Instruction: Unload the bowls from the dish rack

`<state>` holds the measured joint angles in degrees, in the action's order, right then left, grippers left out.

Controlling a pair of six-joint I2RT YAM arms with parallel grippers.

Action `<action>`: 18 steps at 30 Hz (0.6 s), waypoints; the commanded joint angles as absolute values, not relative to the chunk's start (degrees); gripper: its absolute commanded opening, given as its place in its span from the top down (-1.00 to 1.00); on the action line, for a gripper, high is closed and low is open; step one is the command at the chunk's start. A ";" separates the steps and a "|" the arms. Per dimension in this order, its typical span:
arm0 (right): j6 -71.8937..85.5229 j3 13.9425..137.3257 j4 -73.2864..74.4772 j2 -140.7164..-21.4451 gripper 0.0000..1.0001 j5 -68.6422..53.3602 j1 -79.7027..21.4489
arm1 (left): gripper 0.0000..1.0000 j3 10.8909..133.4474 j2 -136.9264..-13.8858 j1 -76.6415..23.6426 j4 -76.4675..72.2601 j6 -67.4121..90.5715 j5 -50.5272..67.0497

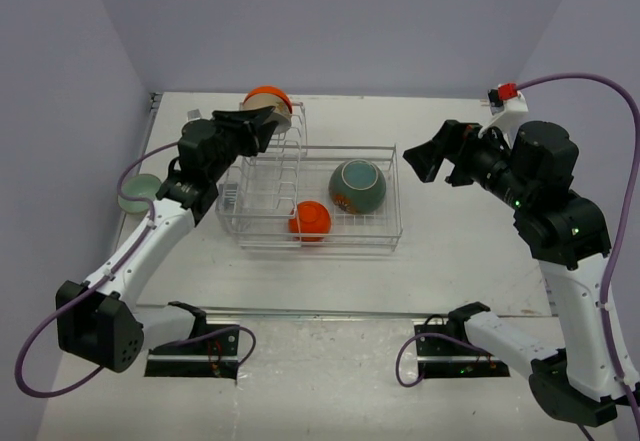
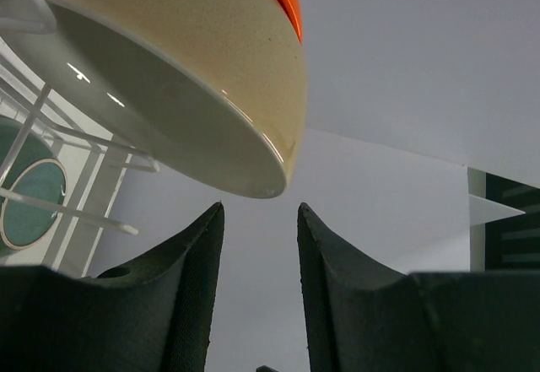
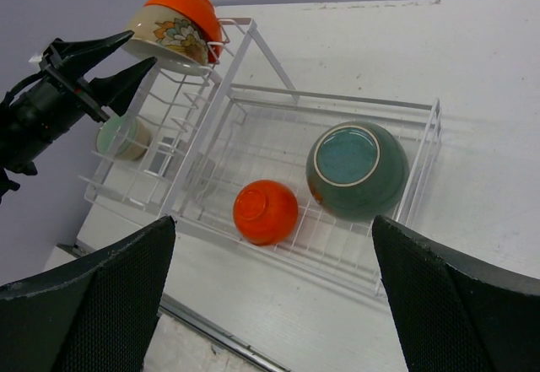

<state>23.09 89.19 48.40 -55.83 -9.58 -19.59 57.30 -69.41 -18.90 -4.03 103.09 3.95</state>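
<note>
Status: unload at an early stage, est. Dish rack (image 1: 385, 233) sits at centre of the top view. One item is out: pale green bowl (image 1: 140, 191) stands on the table (image 1: 470, 261) at mid-left of frame, near the rack's upright-slot end and outside the wire. Still in the rack, as far as visible:
(a) large teal bowl (image 1: 357, 186) in the basket, right of centre, foot ring showing;
(b) small orange bowl (image 1: 310, 221) just beside it toward the lower rail, mouth down;
(c) cream bowl (image 2: 169, 77) w/ an orange bowl (image 1: 267, 96) nested over its back, both perched tilted atop the upright slots, upper centre-left.
So approx. four left vs. one cleared; no other bowls in view. L gripper (image 2: 260, 237) is up at the perched pair. Its jaws are part-open w/ a moderate gap and nothing between them. The cream rim hangs just above the fingertips, and the wrist view shows no contact. R gripper (image 1: 425, 161) hovers right of the rack, jaws at full spread, holding nothing. Judgement: step in hand is pickup of the cream bowl by its rim; grasp not yet made.
</note>
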 commanded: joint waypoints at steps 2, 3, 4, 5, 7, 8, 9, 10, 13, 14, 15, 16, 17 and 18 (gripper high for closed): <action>21.80 90.17 46.84 -55.37 -0.98 -8.53 -19.86 | 0.15 58.01 -70.05 -19.25 -8.88 103.36 1.41; 21.62 90.18 46.76 -55.46 -0.98 -8.61 -19.95 | 0.12 58.01 -70.14 -19.25 -8.88 103.19 1.15; 21.53 90.44 46.84 -55.46 -0.98 -8.44 -19.86 | 0.10 58.09 -70.22 -19.25 -8.79 102.92 0.97; 21.53 90.35 46.85 -55.46 -0.98 -8.44 -19.86 | 0.08 57.92 -70.14 -19.25 -8.79 102.92 0.36; 21.27 90.61 46.93 -55.63 -0.98 -8.44 -19.86 | 0.07 57.83 -70.14 -19.25 -8.96 102.57 0.26; 21.27 90.53 46.93 -55.72 -0.98 -8.44 -19.86 | 0.07 57.83 -69.96 -19.25 -9.05 102.31 -1.48; 21.18 90.53 46.93 -55.72 -0.98 -8.44 -19.86 | 0.07 57.75 -69.87 -19.25 -9.05 102.30 -1.75; 21.18 90.44 46.93 -55.72 -0.98 -8.44 -19.86 | 0.07 57.74 -69.87 -19.25 -9.05 102.13 -2.11; 21.09 90.44 46.67 -55.72 -0.98 -8.61 -19.86 | 0.07 57.83 -69.61 -19.34 -8.53 101.69 -3.42; 21.09 90.53 46.67 -55.81 -0.98 -8.61 -19.95 | 0.07 58.01 -69.52 -19.34 -8.26 101.52 -3.86; 21.01 90.70 46.50 -55.81 -0.98 -8.61 -19.86 | 0.07 58.27 -69.52 -19.34 -7.57 101.25 -4.30; 21.01 90.79 46.49 -55.90 -0.98 -8.61 -19.86 | 0.07 58.36 -69.52 -19.34 -7.21 101.25 -5.18; 20.92 90.79 46.41 -55.81 -0.98 -8.70 -19.86 | 0.07 58.36 -69.43 -19.34 -7.29 100.90 -5.45; 20.92 90.79 46.41 -55.81 -0.98 -8.70 -19.86 | 0.08 58.36 -69.52 -19.34 -7.29 100.90 -5.71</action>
<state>22.17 89.19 48.40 -55.86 -9.56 -19.59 57.30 -70.22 -18.90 -6.31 102.41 -2.46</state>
